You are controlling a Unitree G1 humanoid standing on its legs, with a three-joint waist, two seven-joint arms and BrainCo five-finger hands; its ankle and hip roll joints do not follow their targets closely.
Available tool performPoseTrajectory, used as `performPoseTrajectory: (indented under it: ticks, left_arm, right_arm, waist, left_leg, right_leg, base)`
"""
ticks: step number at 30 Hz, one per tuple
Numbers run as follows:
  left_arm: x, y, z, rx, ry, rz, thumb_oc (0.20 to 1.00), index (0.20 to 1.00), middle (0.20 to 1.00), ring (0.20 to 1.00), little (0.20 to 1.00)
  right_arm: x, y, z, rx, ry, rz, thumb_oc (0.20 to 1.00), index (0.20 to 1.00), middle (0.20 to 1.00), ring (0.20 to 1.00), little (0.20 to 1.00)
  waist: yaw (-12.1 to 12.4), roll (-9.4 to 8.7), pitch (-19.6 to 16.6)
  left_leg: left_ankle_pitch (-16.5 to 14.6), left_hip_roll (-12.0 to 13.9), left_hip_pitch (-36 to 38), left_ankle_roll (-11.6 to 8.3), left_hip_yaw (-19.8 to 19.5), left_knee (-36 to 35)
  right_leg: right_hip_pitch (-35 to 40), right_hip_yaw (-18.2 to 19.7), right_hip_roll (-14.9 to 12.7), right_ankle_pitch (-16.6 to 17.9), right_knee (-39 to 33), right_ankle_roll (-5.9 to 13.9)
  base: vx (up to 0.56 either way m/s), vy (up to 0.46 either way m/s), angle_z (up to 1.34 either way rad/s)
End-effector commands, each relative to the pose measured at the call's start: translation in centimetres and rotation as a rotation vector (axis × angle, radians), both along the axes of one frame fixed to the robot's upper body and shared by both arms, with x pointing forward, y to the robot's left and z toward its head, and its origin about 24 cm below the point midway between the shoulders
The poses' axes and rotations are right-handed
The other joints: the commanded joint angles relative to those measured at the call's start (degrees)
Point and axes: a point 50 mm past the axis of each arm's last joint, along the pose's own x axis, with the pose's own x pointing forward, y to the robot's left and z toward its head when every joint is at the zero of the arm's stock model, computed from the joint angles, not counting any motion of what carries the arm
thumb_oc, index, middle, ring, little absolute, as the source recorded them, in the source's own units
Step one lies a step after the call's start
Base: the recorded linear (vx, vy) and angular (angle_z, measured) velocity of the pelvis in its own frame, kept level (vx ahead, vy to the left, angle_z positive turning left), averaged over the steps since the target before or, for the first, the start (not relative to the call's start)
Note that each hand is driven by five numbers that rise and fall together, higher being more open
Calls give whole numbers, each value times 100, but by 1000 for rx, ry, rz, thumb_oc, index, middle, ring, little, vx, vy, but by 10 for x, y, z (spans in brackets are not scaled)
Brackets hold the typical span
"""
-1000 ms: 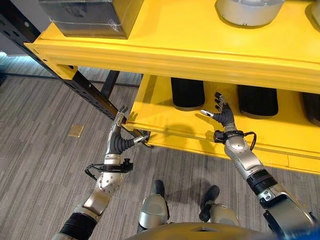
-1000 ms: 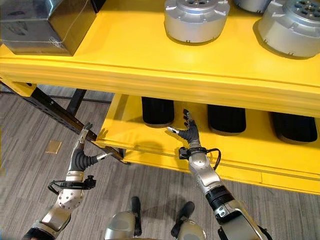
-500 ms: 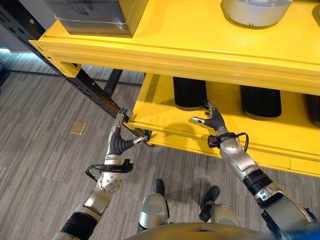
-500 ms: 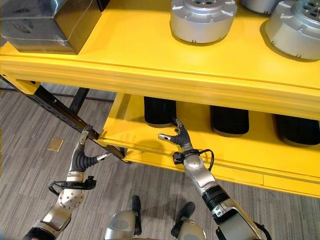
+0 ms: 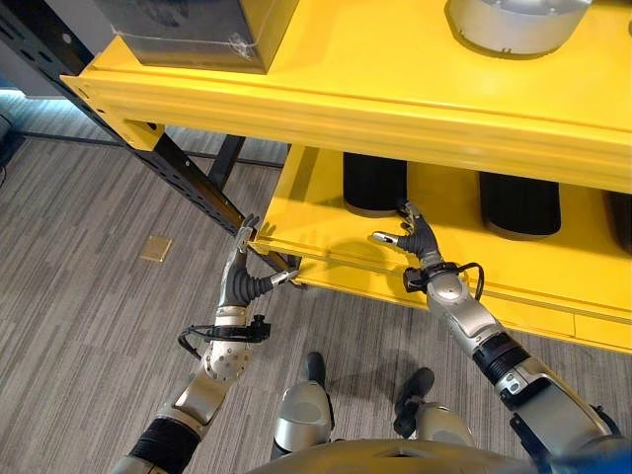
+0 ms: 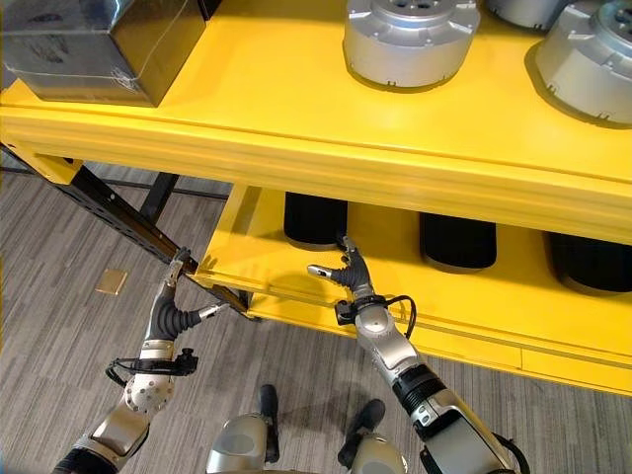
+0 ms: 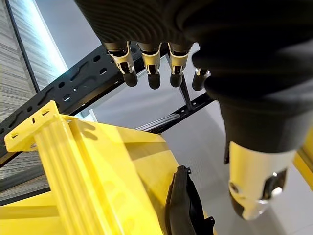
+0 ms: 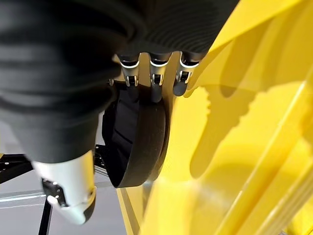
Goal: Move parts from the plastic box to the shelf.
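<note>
Moved: right hand [image 5: 415, 240] has slid leftward along the lower tier of the yellow shelf [image 5: 326, 89] since a second ago, from between the first two black parts to the front of the leftmost one; the left hand has hardly shifted against the shelf's corner.
Right hand: raised over the front lip of the shelf's lower tier, fingers straight and spread, thumb out to the side, nothing held; its fingertips [image 8: 155, 91] point at the leftmost black part [image 5: 374, 183], close to it, and whether they touch it cannot be told.
Left hand: [image 5: 247, 276] just outside the lower tier's left front corner, beside the black perforated upright [image 5: 158, 158]; fingers straight, thumb apart, empty.
Parts on the shelf, lower tier: black rounded parts stand in a row toward the back, a second one [image 5: 519, 202] to the right of the first.
Parts on the shelf, upper tier: round silver parts [image 6: 411, 39] sit on top, another [image 6: 585, 47] to the right of it.
Grey box: [image 6: 84, 44] on the upper tier's left end, well apart from the silver parts.
Floor: grey carpet with a small tan square [image 5: 156, 248] left of the shelf.
</note>
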Motion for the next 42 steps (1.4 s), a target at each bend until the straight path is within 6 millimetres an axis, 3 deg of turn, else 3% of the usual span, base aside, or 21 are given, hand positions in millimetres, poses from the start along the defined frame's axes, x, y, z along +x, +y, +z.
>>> performPoseTrajectory:
  ticks: [1, 5, 21, 23, 29, 42]
  left_arm:
    - [1, -2, 14, 6, -83, -41, 1000, 1000, 1000, 1000, 1000]
    - [1, -3, 13, 2, -82, -45, 1000, 1000, 1000, 1000, 1000]
    - [-1, -6, 10, 5, -79, -61, 1000, 1000, 1000, 1000, 1000]
    - [-1, -7, 10, 7, -82, -66, 1000, 1000, 1000, 1000, 1000]
    - [-1, -7, 11, 9, -81, -67, 1000, 1000, 1000, 1000, 1000]
    - [-2, -11, 7, -26, -90, -9, 1000, 1000, 1000, 1000, 1000]
  right_arm:
    - [15, 16, 29, 68, -106, 21, 1000, 1000, 1000, 1000, 1000]
    - [16, 15, 31, 61, -117, -20, 1000, 1000, 1000, 1000, 1000]
    - [9, 34, 31, 44, -110, 156, 1000, 1000, 1000, 1000, 1000]
    - [6, 41, 30, 43, -107, 196, 1000, 1000, 1000, 1000, 1000]
    - [5, 44, 28, 29, -102, 196, 1000, 1000, 1000, 1000, 1000]
    - [5, 2, 37, -53, -292, -311, 1000, 1000, 1000, 1000, 1000]
  waist:
    - [127, -186, -4]
    - [125, -179, 2]
    - [137, -195, 20]
    - [135, -217, 7]
    - [153, -227, -10]
    - [-23, -199, 10]
  left_leg:
    - [299, -68, -231, -58, 201, 125]
    - [294, -74, -239, -51, 197, 139]
    - [285, -82, -237, -47, 200, 148]
    - [197, -97, -185, -106, 145, 139]
    - [200, -92, -170, -111, 151, 129]
    - [265, -66, -203, -17, 285, 116]
  right_leg:
    - [43, 329, -193, -532, 697, 277]
    - [46, 344, -188, -532, 689, 269]
    - [46, 329, -199, -549, 713, 280]
    - [77, 391, -210, -642, 741, 349]
    - [107, 375, -213, -638, 717, 357]
    - [30, 398, -194, -499, 660, 323]
  base:
    - [-46, 5, 0]
    - [-12, 1, 0]
    - [8, -1, 0]
    - [27, -5, 0]
    - [0, 0, 0]
    - [-21, 7, -2]
